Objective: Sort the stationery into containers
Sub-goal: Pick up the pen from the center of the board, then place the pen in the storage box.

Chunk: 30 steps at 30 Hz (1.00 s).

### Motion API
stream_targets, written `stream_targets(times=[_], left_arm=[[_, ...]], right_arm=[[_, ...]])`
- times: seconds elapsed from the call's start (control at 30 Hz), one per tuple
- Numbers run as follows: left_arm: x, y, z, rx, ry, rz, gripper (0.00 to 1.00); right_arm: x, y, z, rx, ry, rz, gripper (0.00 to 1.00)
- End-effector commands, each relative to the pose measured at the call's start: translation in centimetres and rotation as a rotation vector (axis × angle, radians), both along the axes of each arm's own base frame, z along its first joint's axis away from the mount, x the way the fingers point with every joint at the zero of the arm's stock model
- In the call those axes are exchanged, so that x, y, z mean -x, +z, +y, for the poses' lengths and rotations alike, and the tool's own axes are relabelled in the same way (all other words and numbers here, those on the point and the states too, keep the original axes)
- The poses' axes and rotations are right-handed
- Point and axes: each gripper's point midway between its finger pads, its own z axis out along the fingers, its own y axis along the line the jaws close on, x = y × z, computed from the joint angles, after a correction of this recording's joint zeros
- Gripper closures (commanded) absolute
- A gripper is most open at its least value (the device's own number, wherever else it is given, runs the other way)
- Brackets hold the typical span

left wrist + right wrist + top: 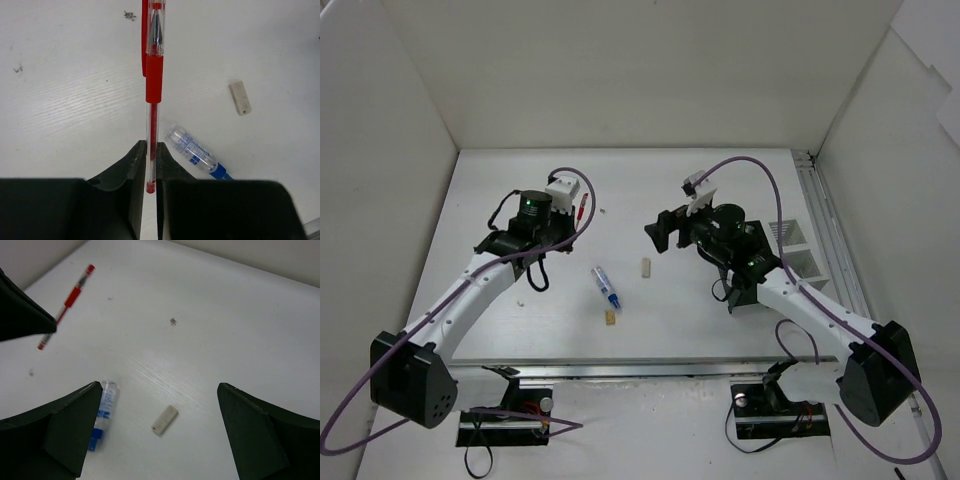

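Note:
My left gripper (151, 146) (570, 212) is shut on the rear end of a red pen (154, 75) (582, 208), which points straight away from the wrist, high over the table. A clear blue-capped tube (192, 149) (605, 285) (102, 410) lies just right of it. A beige eraser (240, 97) (644, 267) (165, 420) lies further right. My right gripper (157, 387) (658, 232) stands wide open above that eraser, holding nothing. A small tan block (610, 317) lies near the tube's cap. The white slotted box (798, 245) sits behind the right arm, partly hidden.
White walls close the table in at the left, back and right. A metal rail (823, 225) runs along the right side. Purple cables loop over both arms. Small white scraps (520, 298) lie on the table.

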Motion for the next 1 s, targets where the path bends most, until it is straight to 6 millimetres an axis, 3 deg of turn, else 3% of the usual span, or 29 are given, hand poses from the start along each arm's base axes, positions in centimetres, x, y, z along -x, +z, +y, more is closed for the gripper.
stream_targets(times=[0.0, 0.03, 0.17, 0.27, 0.37, 0.4, 0.5, 0.63, 0.73, 0.77, 0.93, 0.97], left_arm=[[0.9, 0.6, -2.1, 0.069, -0.083, -0.026, 1.00], [1.3, 1.0, -2.5, 0.075, -0.096, -0.040, 1.00], [2.1, 2.2, -3.8, 0.117, -0.153, -0.076, 1.00], [2.7, 3.3, -4.7, 0.133, -0.188, -0.100, 1.00], [3.3, 3.9, -5.5, 0.137, -0.230, -0.121, 1.00], [3.6, 3.7, -5.8, 0.134, -0.240, -0.115, 1.00], [4.0, 3.1, -6.1, 0.133, -0.246, -0.095, 1.00], [4.3, 2.3, -6.5, 0.118, -0.244, -0.070, 1.00], [4.9, 2.9, -7.1, 0.128, -0.265, -0.092, 1.00], [5.1, 3.1, -7.3, 0.133, -0.275, -0.101, 1.00], [6.1, 4.6, -7.9, 0.146, -0.311, -0.146, 1.00], [6.1, 4.7, -7.8, 0.146, -0.312, -0.148, 1.00]], right_arm=[[-0.6, 5.9, 4.0, -0.291, 0.073, -0.096, 0.02], [-0.9, 6.7, 4.4, -0.320, 0.073, -0.094, 0.02], [-1.4, 6.6, 7.2, -0.435, 0.103, -0.002, 0.02], [-1.8, 5.0, 10.0, -0.491, 0.104, 0.102, 0.02], [-2.2, 4.4, 11.1, -0.519, 0.098, 0.150, 0.02], [-1.8, 3.7, 12.1, -0.510, 0.119, 0.170, 0.02], [-1.2, 4.1, 13.9, -0.514, 0.162, 0.176, 0.02], [-0.7, 3.9, 15.4, -0.505, 0.199, 0.184, 0.05], [-0.7, 3.1, 15.8, -0.502, 0.189, 0.203, 0.34], [-0.8, 3.0, 15.6, -0.506, 0.180, 0.209, 0.54], [-0.9, 2.8, 15.5, -0.508, 0.164, 0.210, 0.81], [-0.9, 3.2, 15.4, -0.506, 0.164, 0.196, 0.97]])
